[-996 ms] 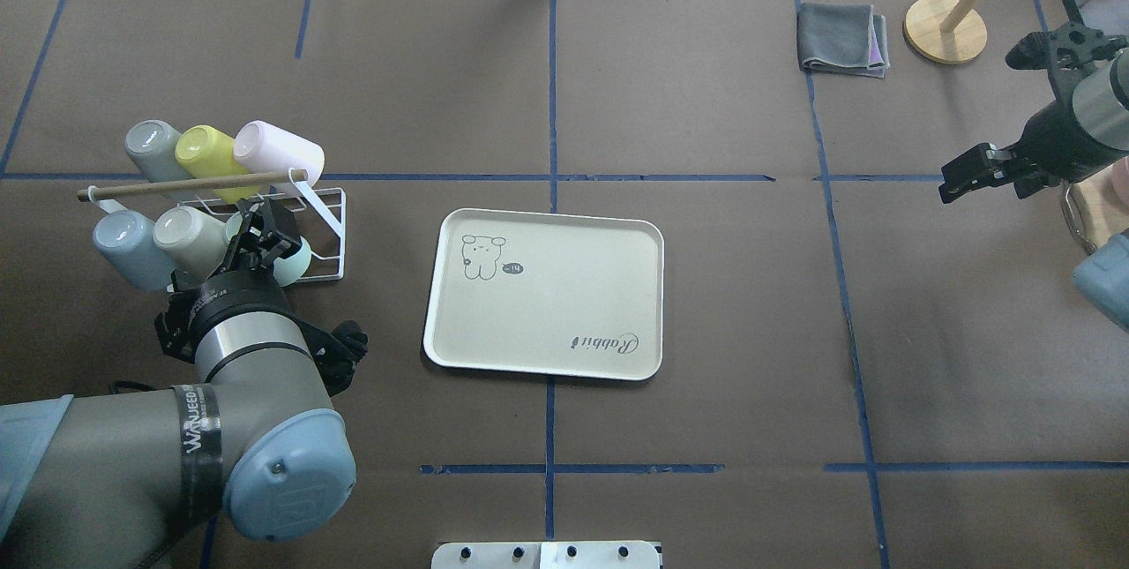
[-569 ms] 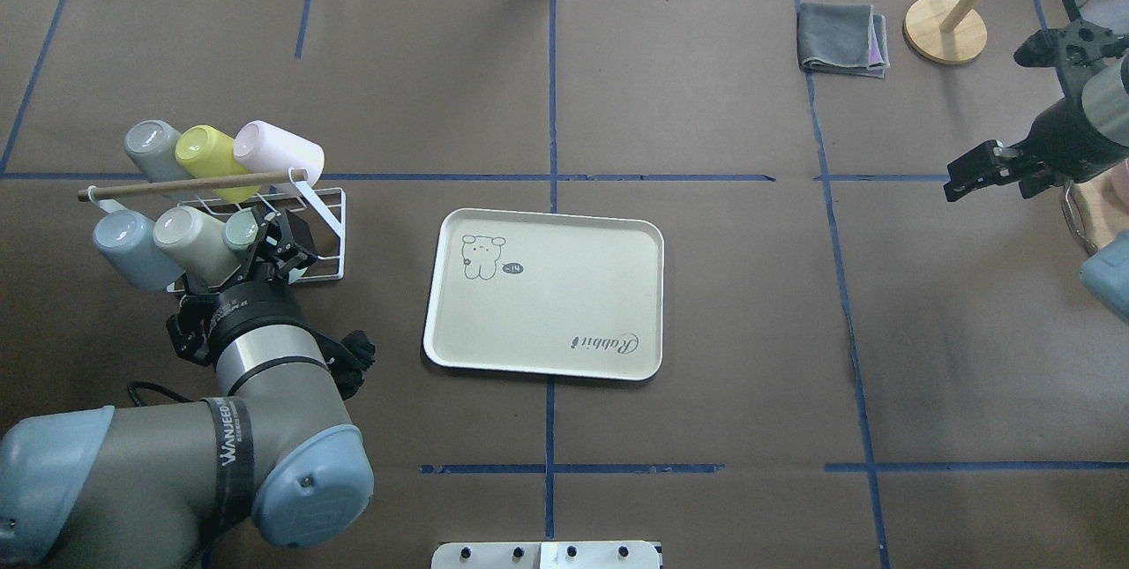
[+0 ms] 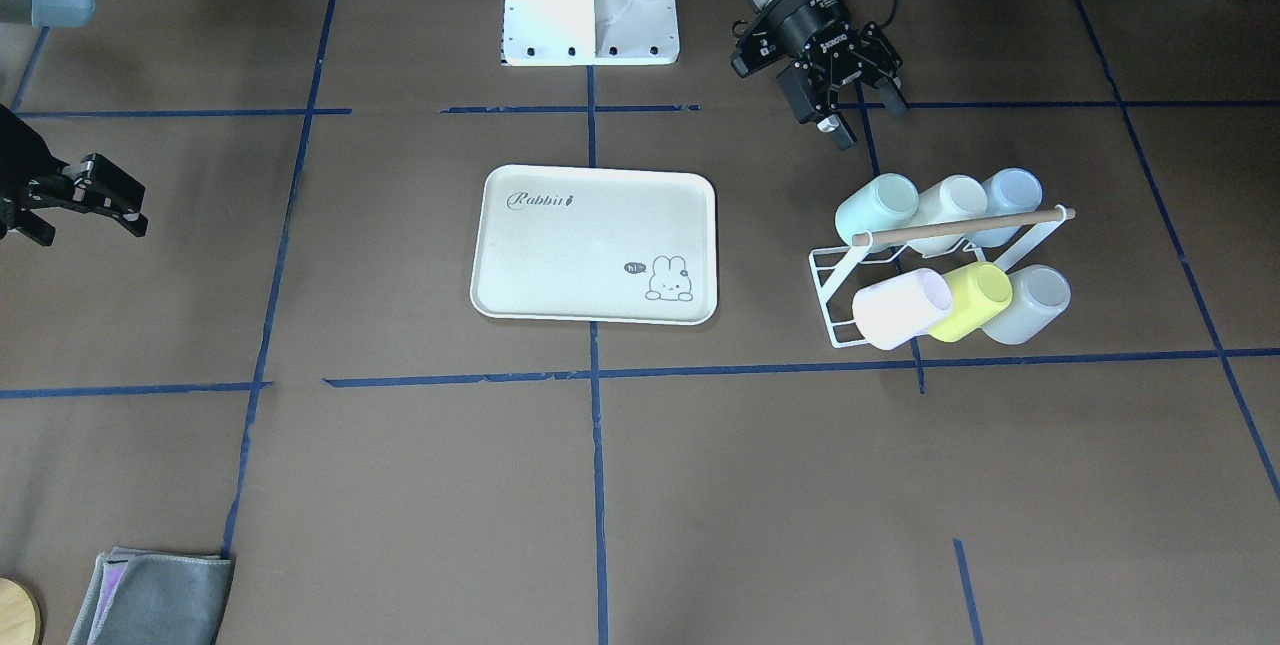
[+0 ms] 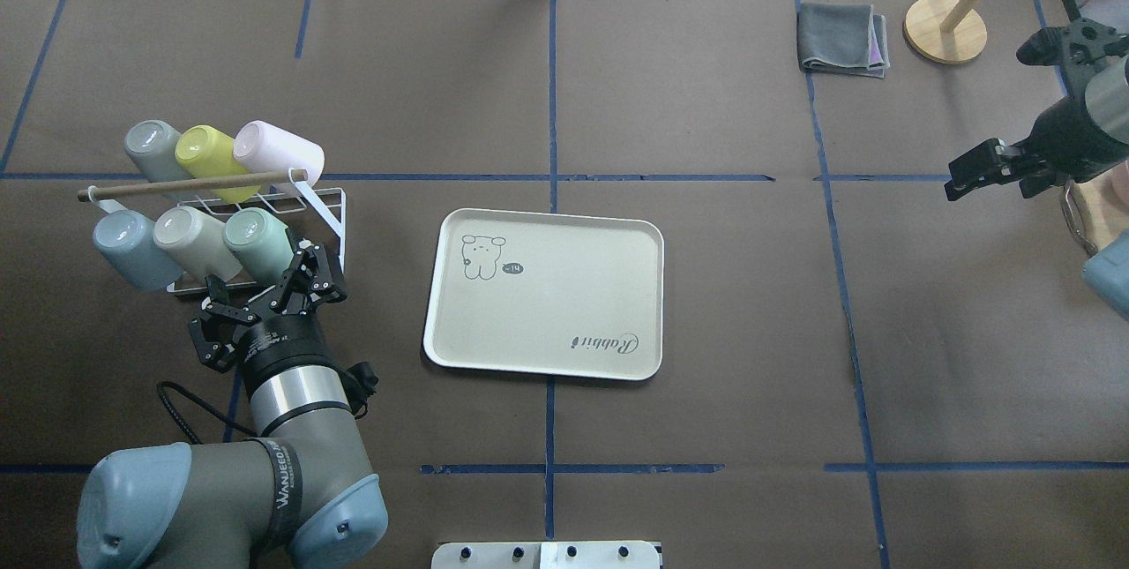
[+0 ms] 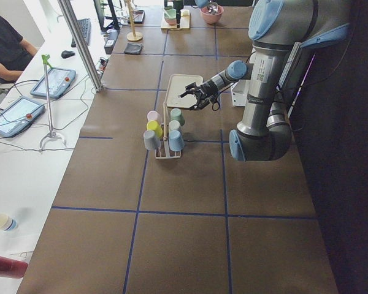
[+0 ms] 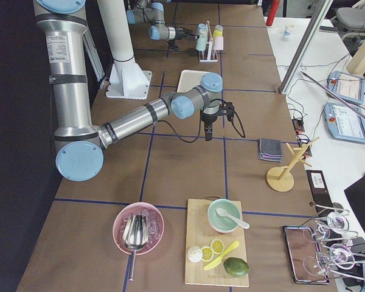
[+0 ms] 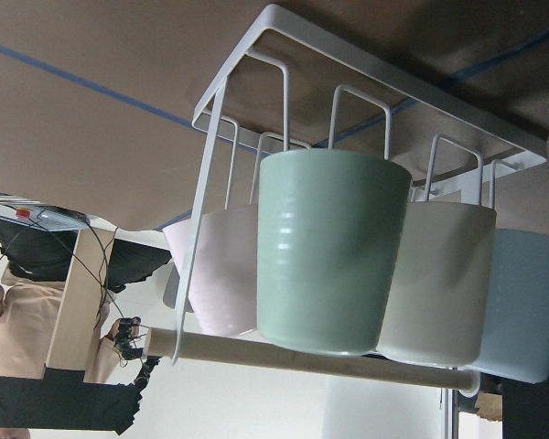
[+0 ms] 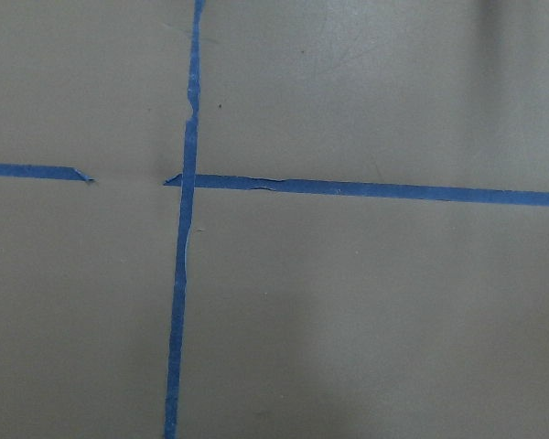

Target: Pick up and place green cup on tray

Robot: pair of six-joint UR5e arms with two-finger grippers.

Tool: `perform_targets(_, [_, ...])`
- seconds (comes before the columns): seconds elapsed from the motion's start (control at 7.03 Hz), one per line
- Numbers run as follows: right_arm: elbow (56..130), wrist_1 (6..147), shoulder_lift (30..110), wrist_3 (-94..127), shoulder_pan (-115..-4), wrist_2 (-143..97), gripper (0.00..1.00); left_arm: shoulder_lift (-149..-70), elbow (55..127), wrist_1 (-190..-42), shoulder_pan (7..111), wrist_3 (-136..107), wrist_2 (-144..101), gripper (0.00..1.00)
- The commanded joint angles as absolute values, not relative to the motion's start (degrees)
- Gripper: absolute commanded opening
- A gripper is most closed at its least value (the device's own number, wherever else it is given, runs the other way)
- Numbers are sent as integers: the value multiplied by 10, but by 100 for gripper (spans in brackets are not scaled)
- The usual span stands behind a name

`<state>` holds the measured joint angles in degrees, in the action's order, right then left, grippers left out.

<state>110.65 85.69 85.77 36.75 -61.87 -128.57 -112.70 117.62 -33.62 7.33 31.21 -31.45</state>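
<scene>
The pale mint-green cup (image 4: 256, 238) lies tilted on a white wire rack (image 4: 328, 214), at the right end of the near row. It also shows in the front view (image 3: 875, 208) and fills the left wrist view (image 7: 329, 247). My left gripper (image 4: 262, 291) is open and empty, just short of the cup on the robot's side and apart from it (image 3: 868, 120). The cream Rabbit tray (image 4: 564, 322) lies flat at the table's middle (image 3: 560, 255), with nothing on it. My right gripper (image 4: 957, 179) looks open and empty, far off at the right (image 3: 120, 203).
The rack also holds a pale blue cup (image 4: 128, 247), a beige cup (image 4: 190, 241), a grey cup (image 4: 152, 148), a yellow-green cup (image 4: 205, 159) and a pink cup (image 4: 278, 153). A folded grey cloth (image 4: 842, 38) and a wooden stand (image 4: 944, 29) sit at the far right.
My left gripper has come down beside the green cup, empty. The cup stays on the rack. The right arm has barely moved.
</scene>
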Motion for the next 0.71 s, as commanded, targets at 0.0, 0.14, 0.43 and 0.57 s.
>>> perform_targets(0.0, [1107,857,858,371,-620,-1286,100,-1126,1131,-338,69,305,-301,100])
perform_targets(0.14, [1107,857,859,371,-621,-1286,100,-1126,1121,-338,73,306,-281,100])
perform_targets(0.43, [1109,857,858,372,-623,-1287,100,-1126,1093,-377,78,307,-259,91])
perform_targets(0.57, [1109,857,858,372,-623,-1287,100,-1126,1080,-379,89,309,-256,90])
